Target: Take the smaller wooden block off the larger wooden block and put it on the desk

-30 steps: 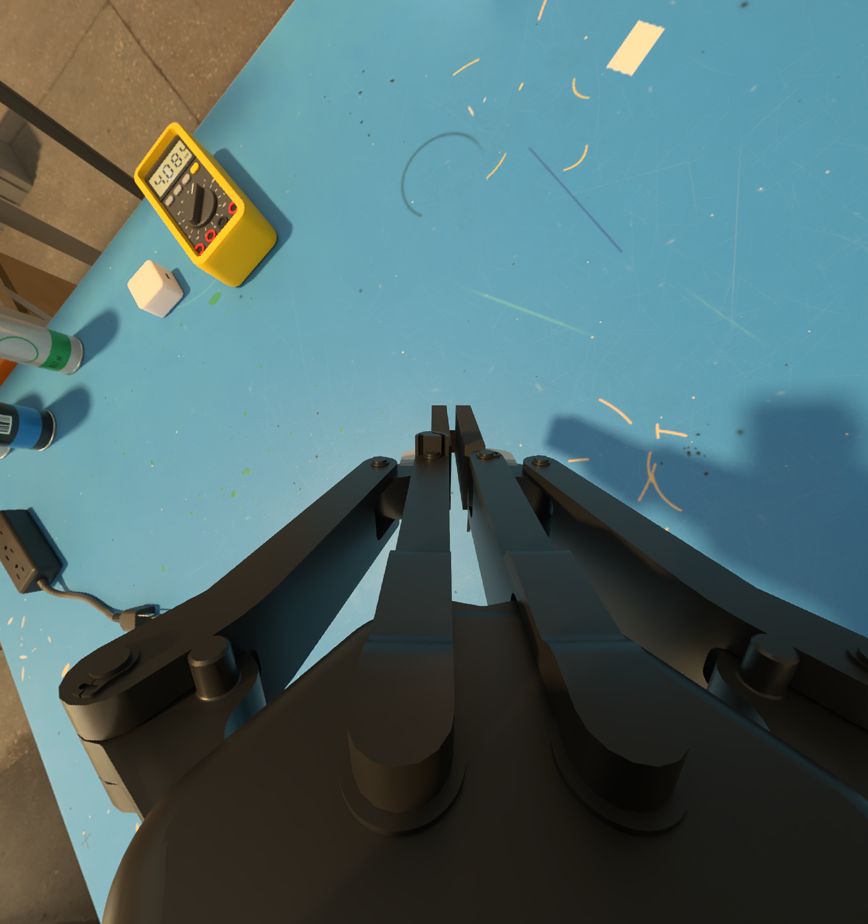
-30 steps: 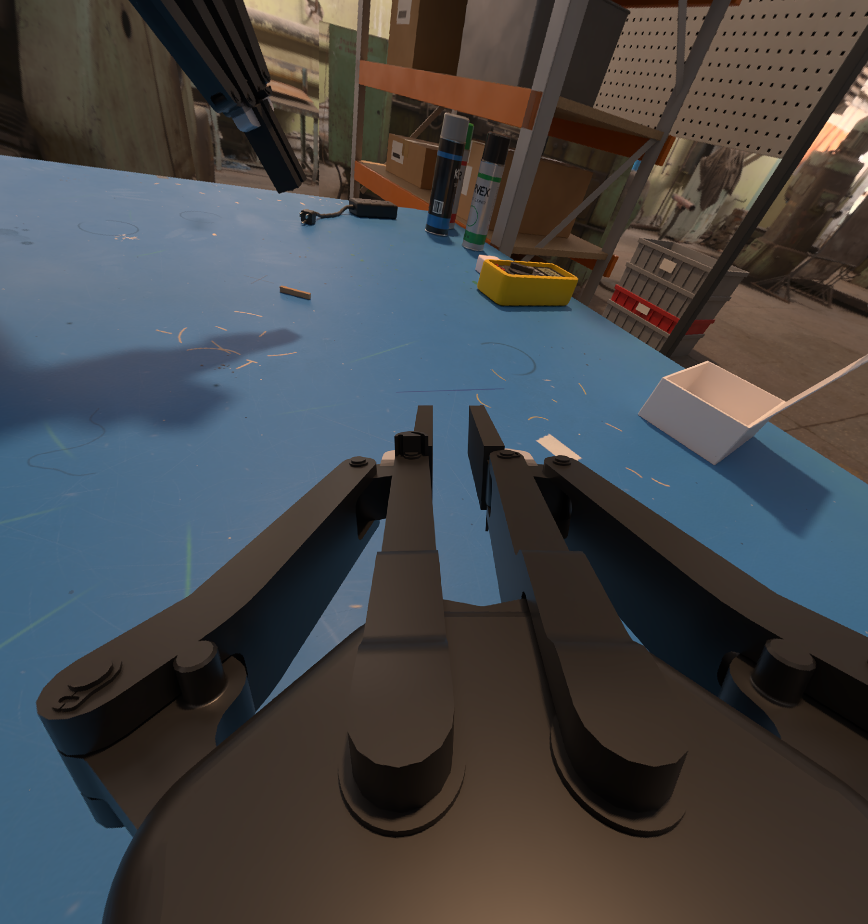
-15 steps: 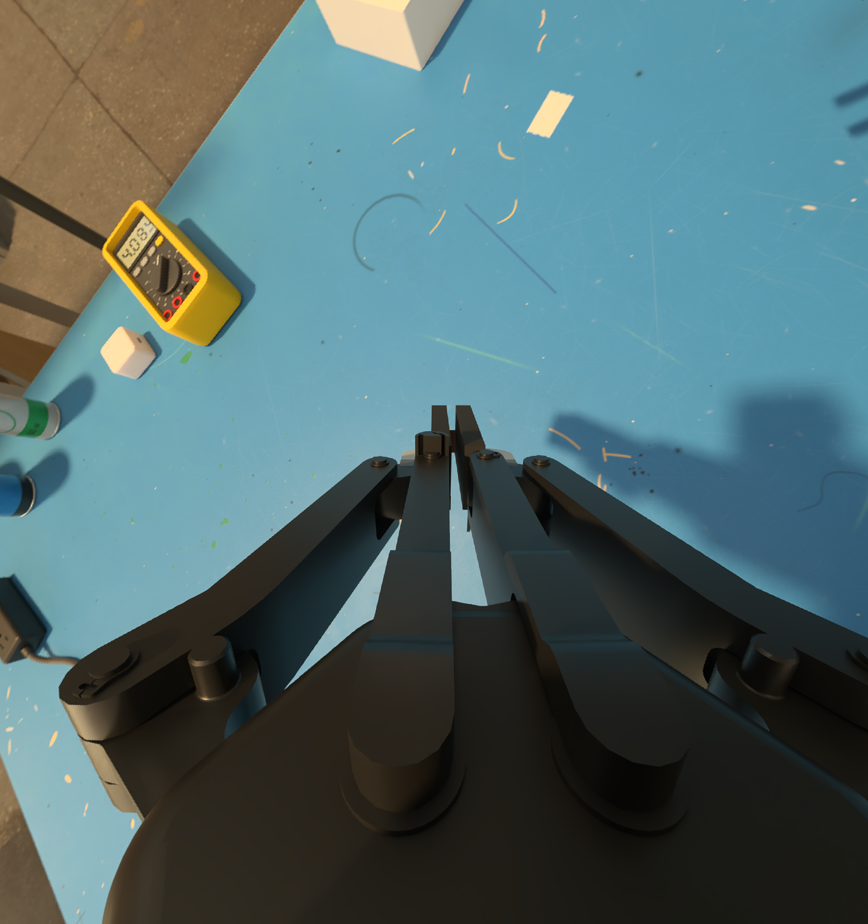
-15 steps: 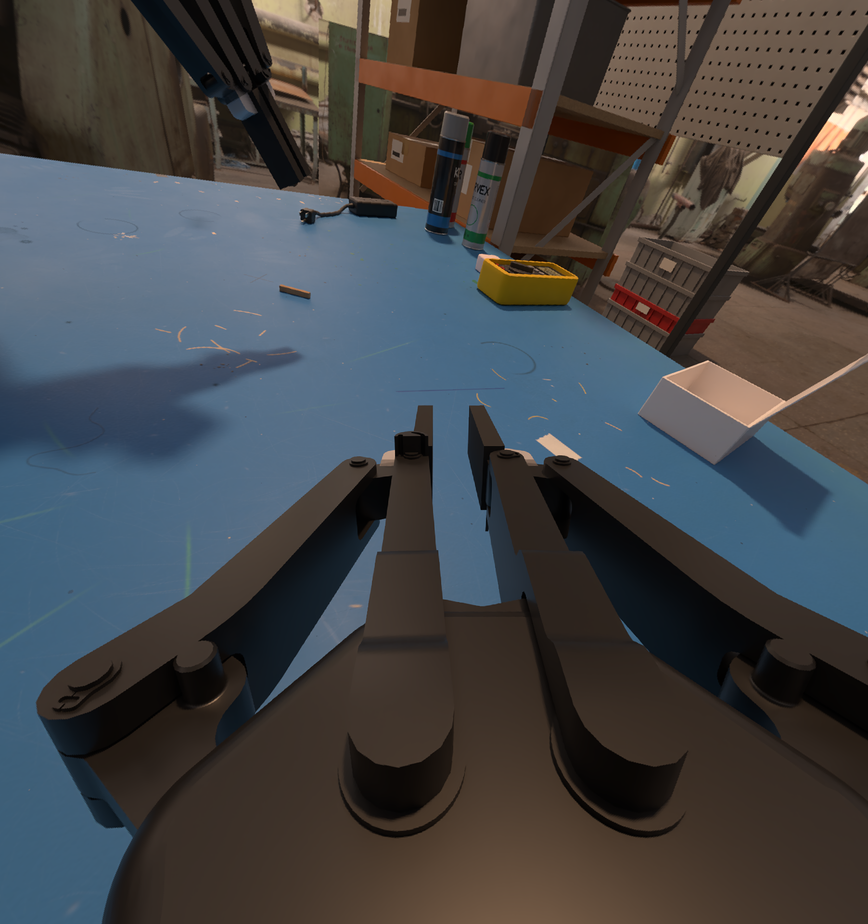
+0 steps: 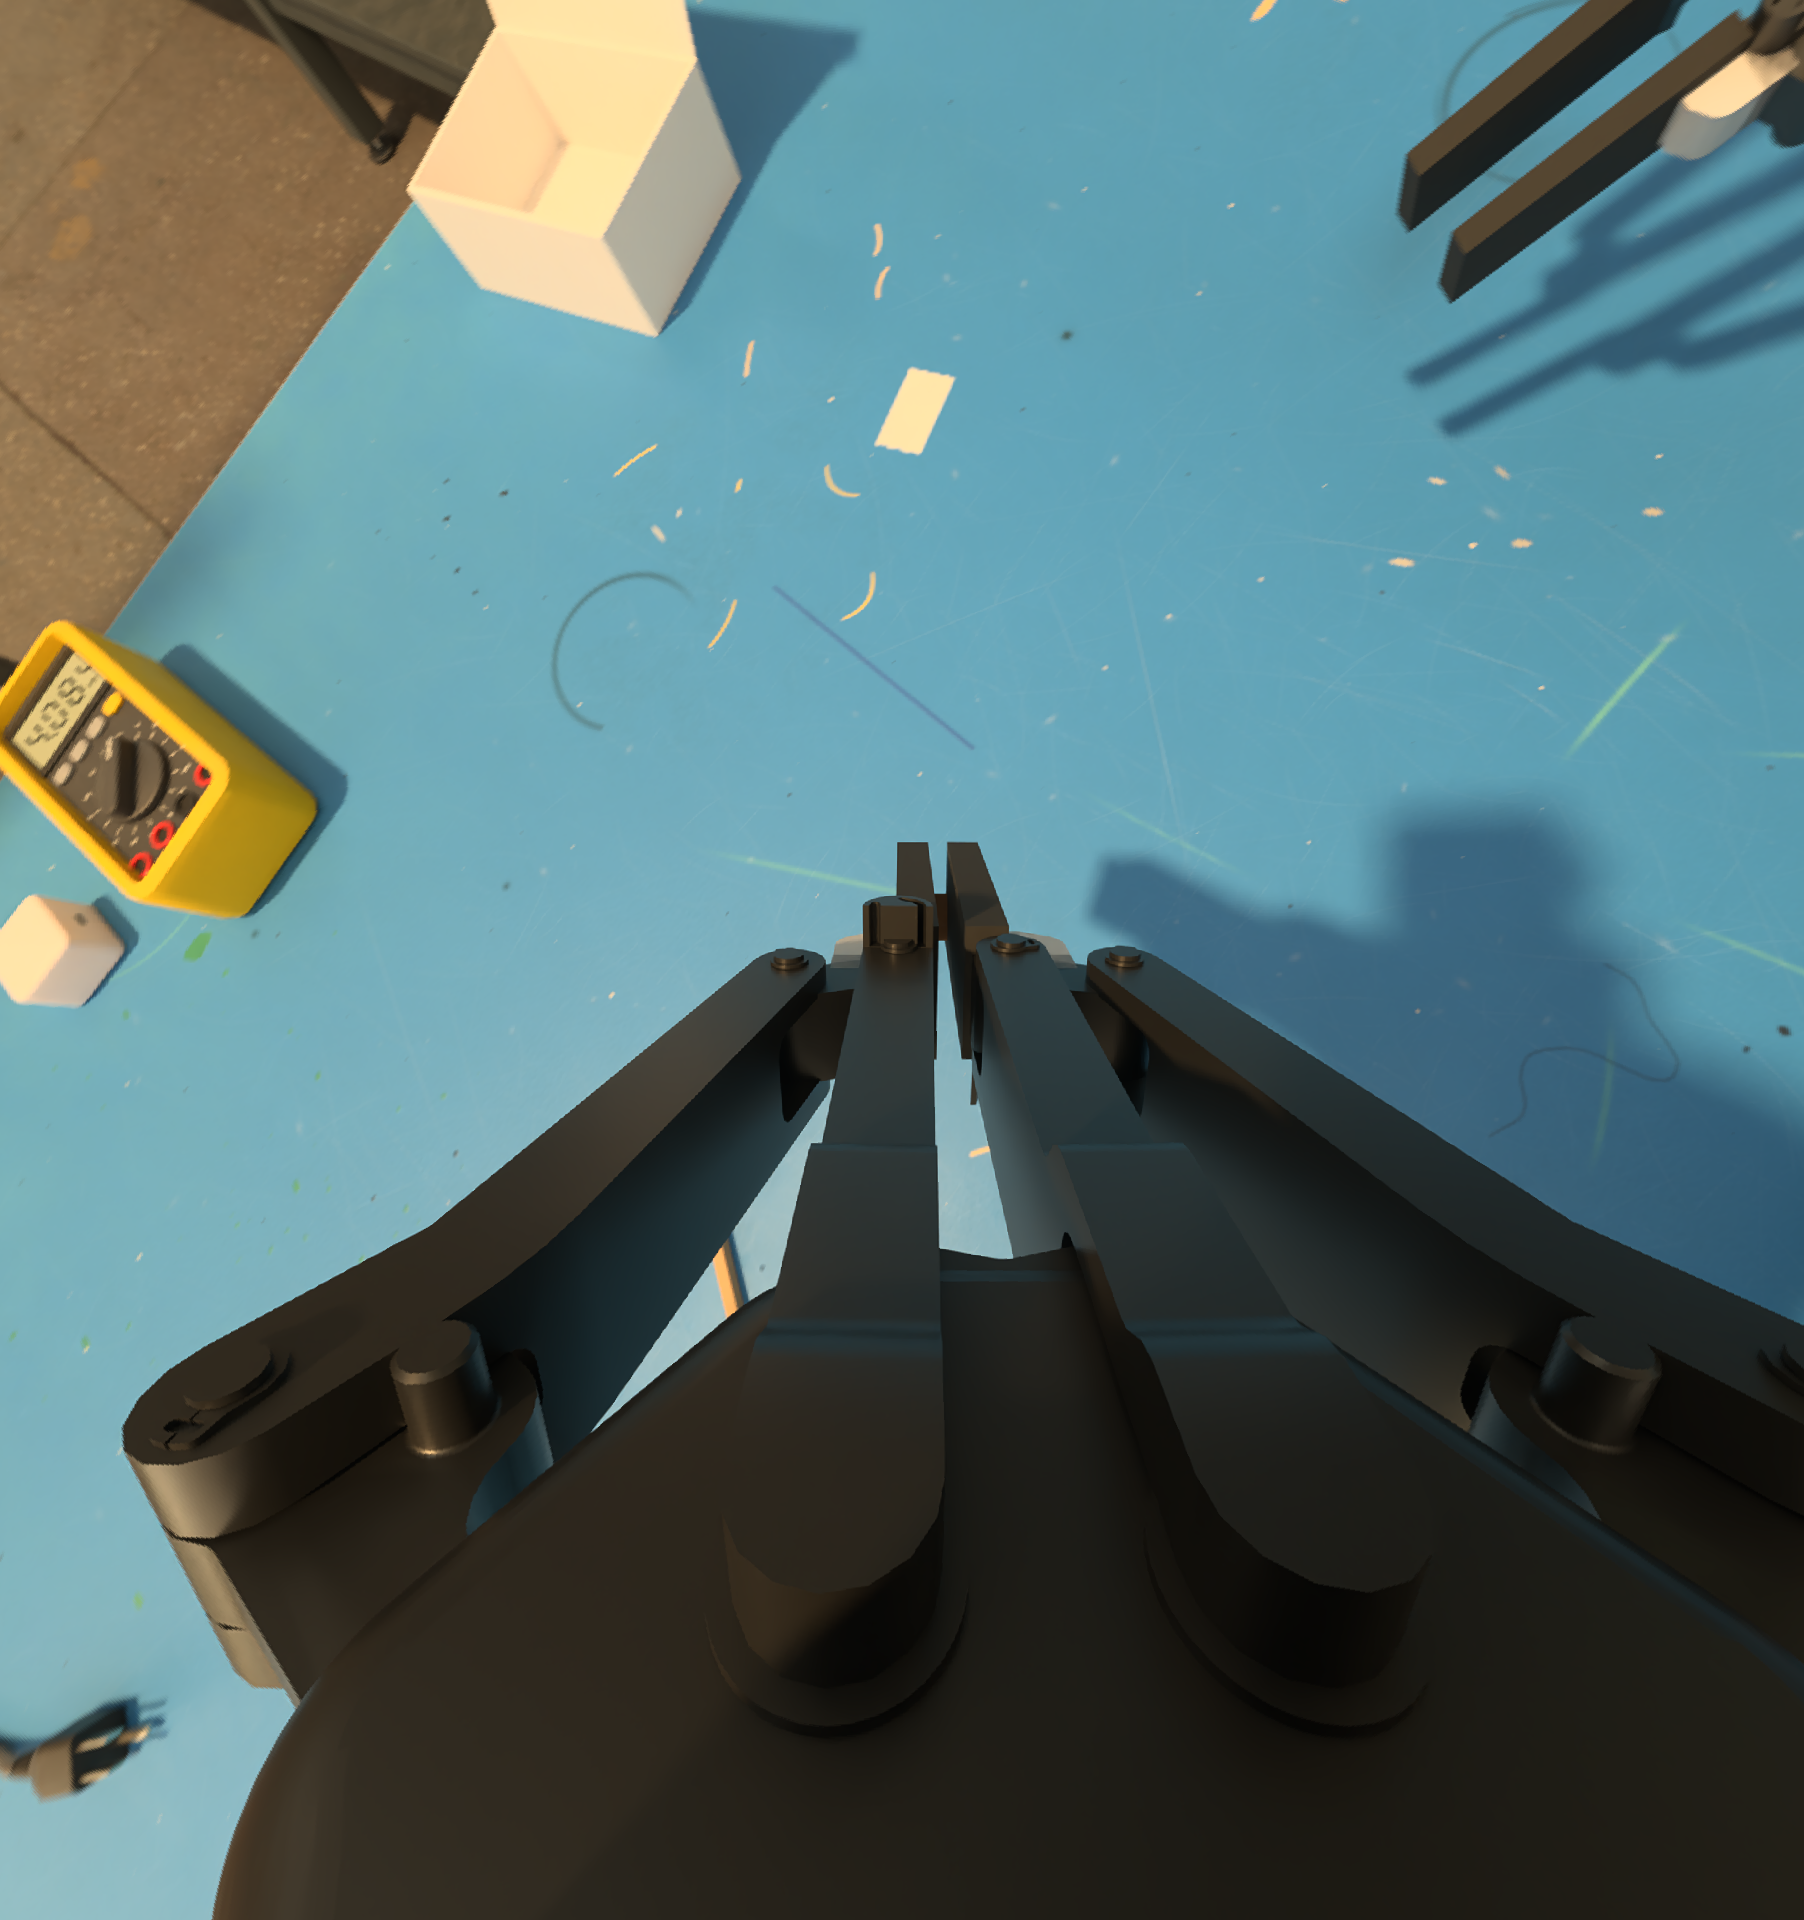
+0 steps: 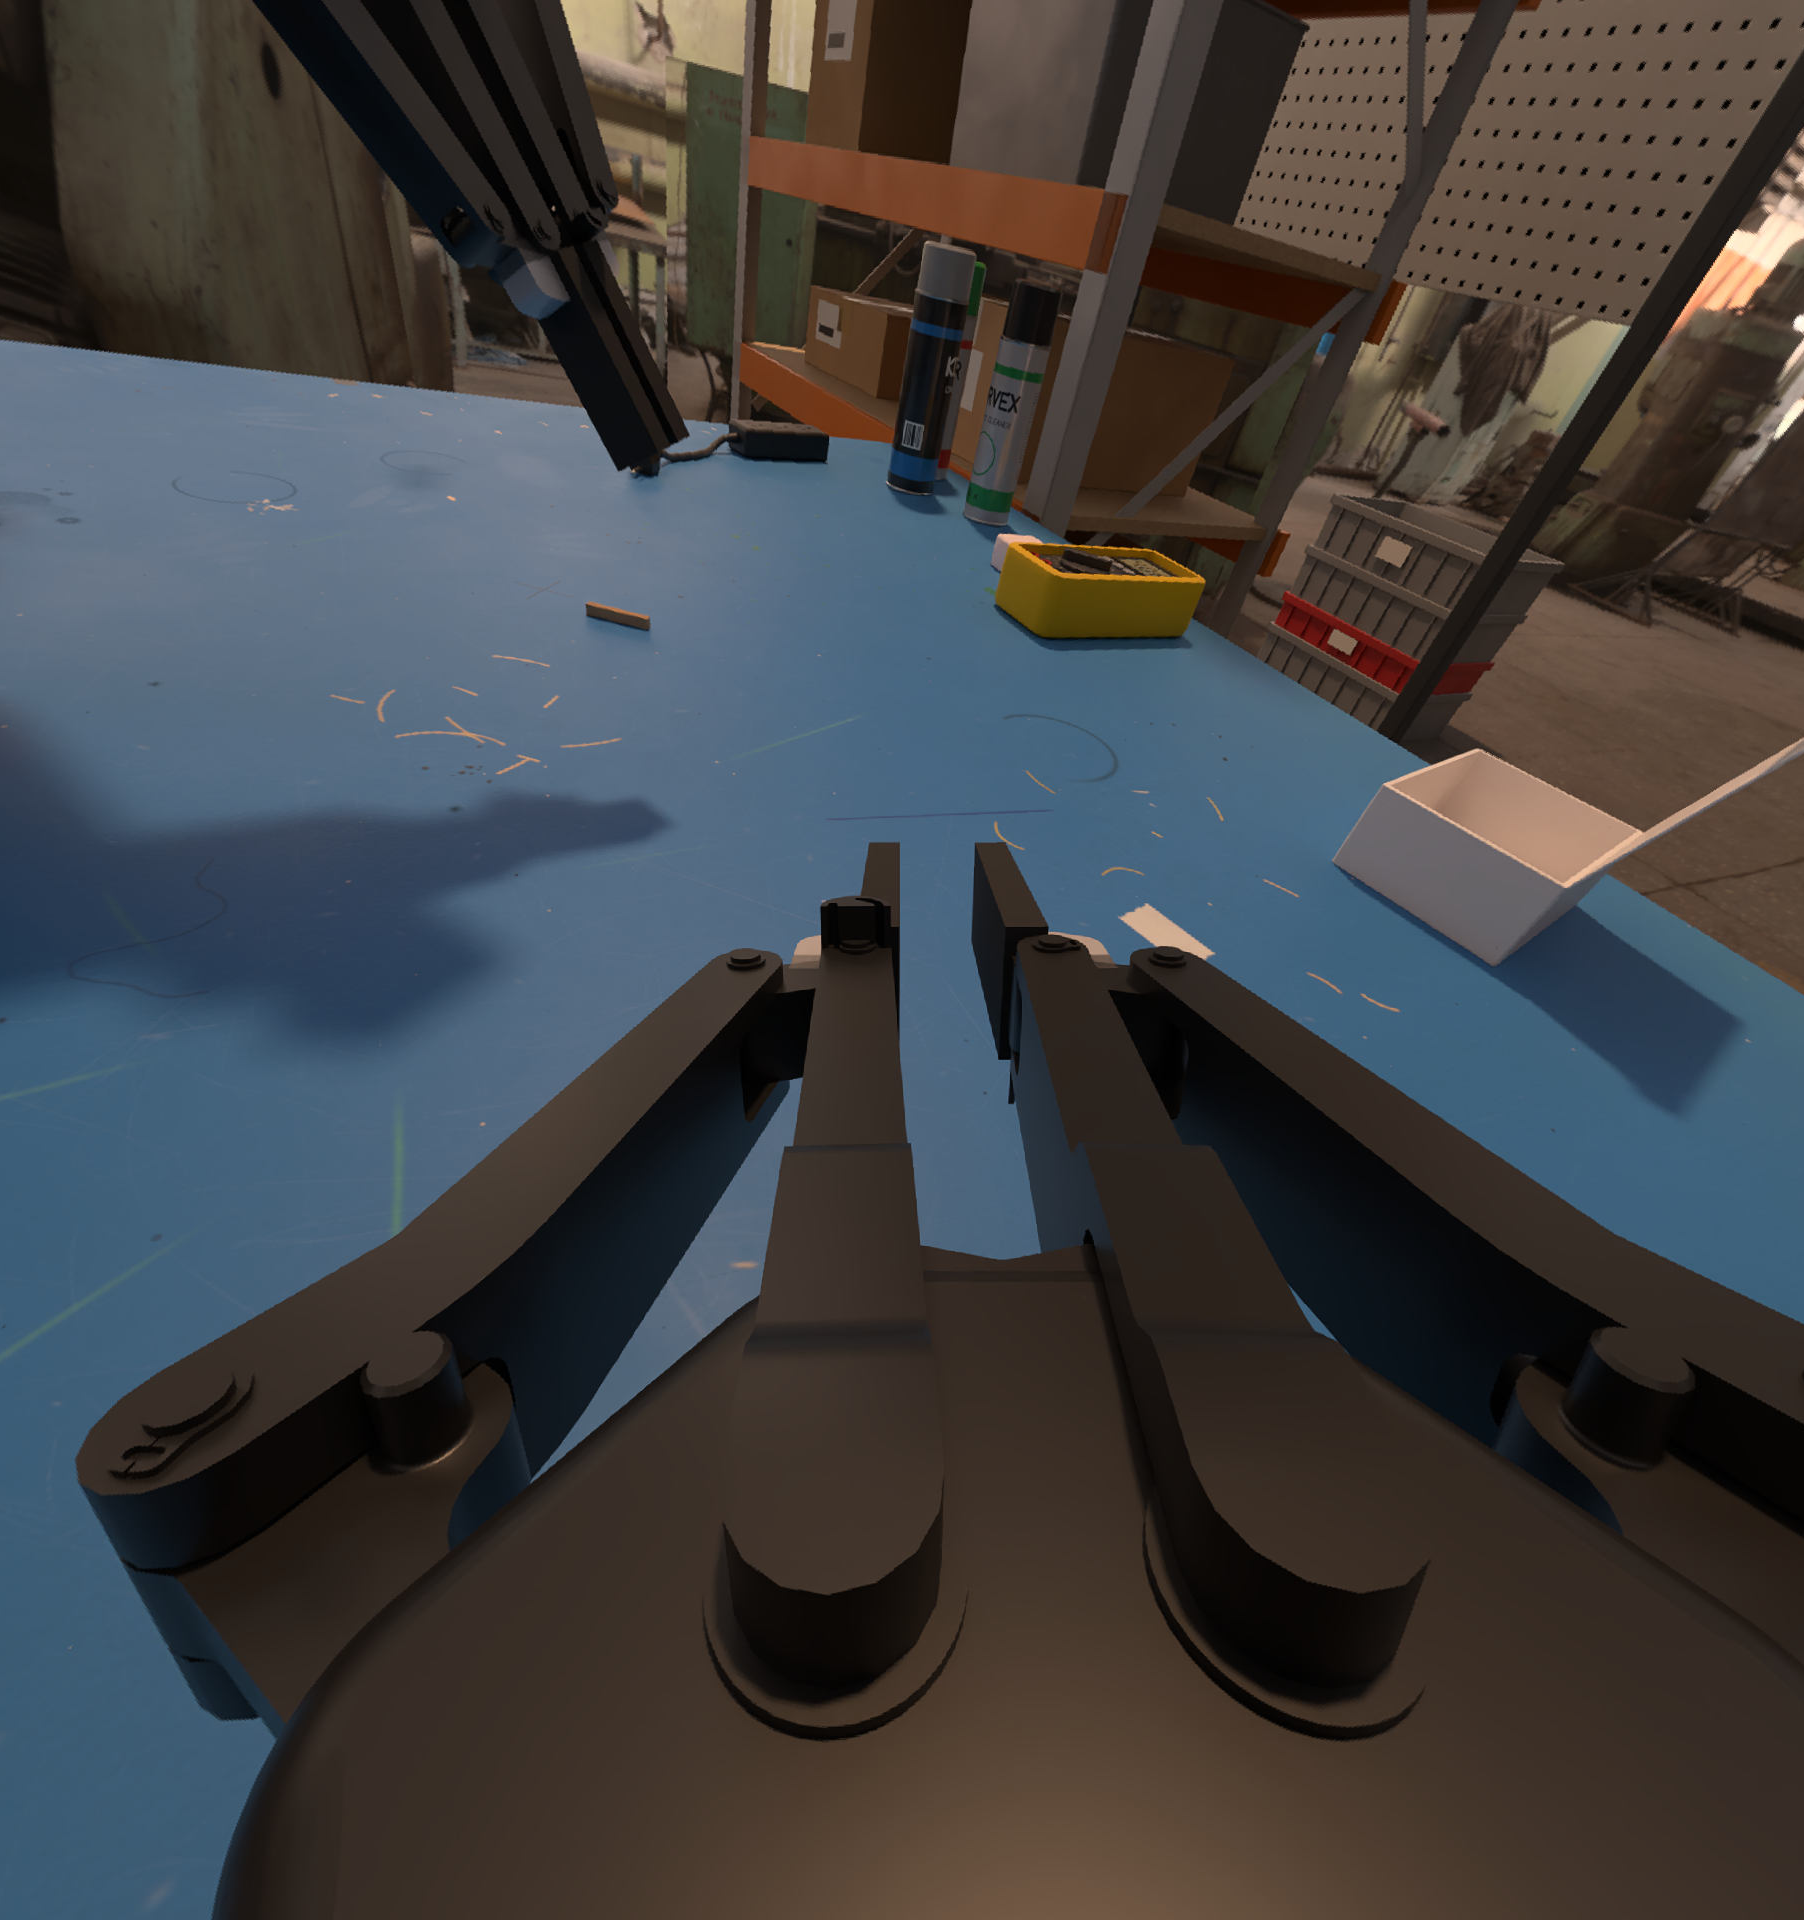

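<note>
Well, neither view shows stacked blocks, so the lift looks not yet begun! The left fingers (image 5: 913,871) are pressed nearly together and empty over the blue counter (image 5: 1293,675). There's one white cube (image 5: 51,951) at 9 o'clock, one yellow multimeter (image 5: 139,769) above it, and one white box (image 5: 576,177) at 11. The right fingers (image 6: 882,878) are slightly parted, pinching nothing. One thin wooden strip (image 6: 617,616) lies at 11 o'clock and two spray cans (image 6: 929,384) stand at 12.

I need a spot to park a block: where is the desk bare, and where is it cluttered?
Bare: the wide stretch of desk ahead of the right gripper. Crowded: the edge holding the white box, multimeter and spray cans.
</note>
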You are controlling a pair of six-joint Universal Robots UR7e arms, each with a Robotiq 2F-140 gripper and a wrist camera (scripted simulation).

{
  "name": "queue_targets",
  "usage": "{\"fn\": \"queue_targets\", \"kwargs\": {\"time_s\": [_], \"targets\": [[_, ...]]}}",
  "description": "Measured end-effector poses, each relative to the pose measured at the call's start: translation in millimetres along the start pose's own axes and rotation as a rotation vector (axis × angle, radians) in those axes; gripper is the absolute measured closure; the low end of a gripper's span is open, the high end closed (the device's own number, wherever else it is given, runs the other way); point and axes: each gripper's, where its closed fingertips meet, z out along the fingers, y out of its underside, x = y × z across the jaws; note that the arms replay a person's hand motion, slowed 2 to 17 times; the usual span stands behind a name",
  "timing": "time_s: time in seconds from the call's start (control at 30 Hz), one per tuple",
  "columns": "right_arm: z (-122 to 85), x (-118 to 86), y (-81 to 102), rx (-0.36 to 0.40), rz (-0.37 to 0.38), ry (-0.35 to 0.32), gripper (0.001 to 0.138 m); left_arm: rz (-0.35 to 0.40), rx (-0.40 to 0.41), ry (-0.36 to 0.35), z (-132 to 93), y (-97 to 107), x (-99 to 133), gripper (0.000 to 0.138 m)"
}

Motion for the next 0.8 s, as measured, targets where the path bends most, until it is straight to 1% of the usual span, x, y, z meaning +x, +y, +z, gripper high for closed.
{"fn": "queue_targets", "kwargs": {"time_s": [0.2,0.43,0.8], "targets": [[0.0,0.9,0.1,0.001,0.003,0.002,0.120,0.052,0.016,0.060,18.9,-20.9,21.6,0.134],[0.1,2.5,0.9,0.000,0.005,0.007,0.120,0.117,0.016,0.135,44.6,-42.6,49.6,0.134],[0.1,5.4,2.4,-0.003,0.010,0.014,0.120,0.199,-0.013,0.244,87.8,-63.3,90.6,0.134]]}}
